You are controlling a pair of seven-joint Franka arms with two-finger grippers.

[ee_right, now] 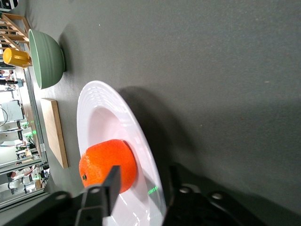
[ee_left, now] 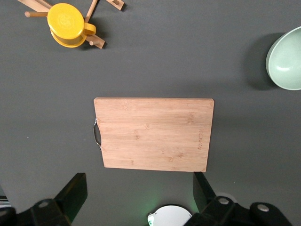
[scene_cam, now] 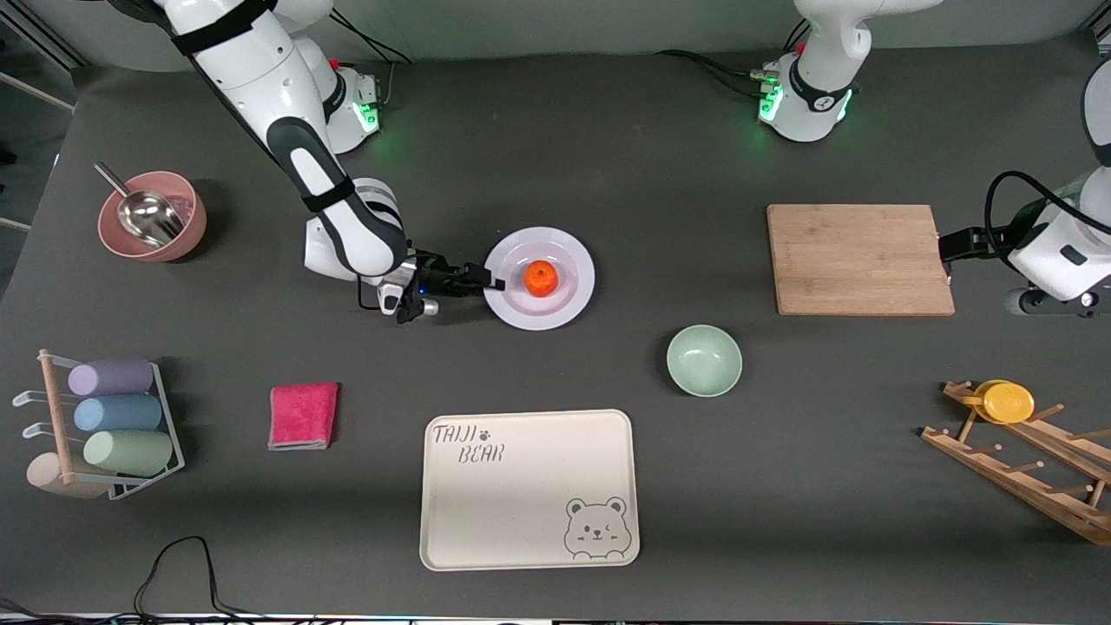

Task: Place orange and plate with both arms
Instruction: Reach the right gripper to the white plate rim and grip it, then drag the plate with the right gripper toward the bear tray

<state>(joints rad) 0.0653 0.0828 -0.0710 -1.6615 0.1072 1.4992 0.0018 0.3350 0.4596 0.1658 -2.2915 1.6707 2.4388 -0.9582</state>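
The white plate (scene_cam: pixel 564 252) lies mid-table with the orange (scene_cam: pixel 541 278) resting in it. My right gripper (scene_cam: pixel 495 283) is low at the plate's rim on the right arm's side. In the right wrist view its jaws straddle the plate's rim (ee_right: pixel 94 94), one finger over the plate beside the orange (ee_right: pixel 106 162) and one outside the rim. A gap still shows, so the right gripper (ee_right: pixel 143 188) is open. My left gripper (scene_cam: pixel 955 246) waits, open and holding nothing, up by the wooden cutting board (scene_cam: pixel 859 259); the left gripper (ee_left: pixel 138 193) has its fingers wide apart.
A pale green bowl (scene_cam: pixel 704 360) sits nearer the front camera than the plate, with the beige bear tray (scene_cam: pixel 529 490) nearer still. A pink cloth (scene_cam: pixel 303 416), a cup rack (scene_cam: pixel 113 425) and a pink bowl with scoop (scene_cam: pixel 152 217) stand at the right arm's end. A wooden rack holds a yellow mug (scene_cam: pixel 1007 402).
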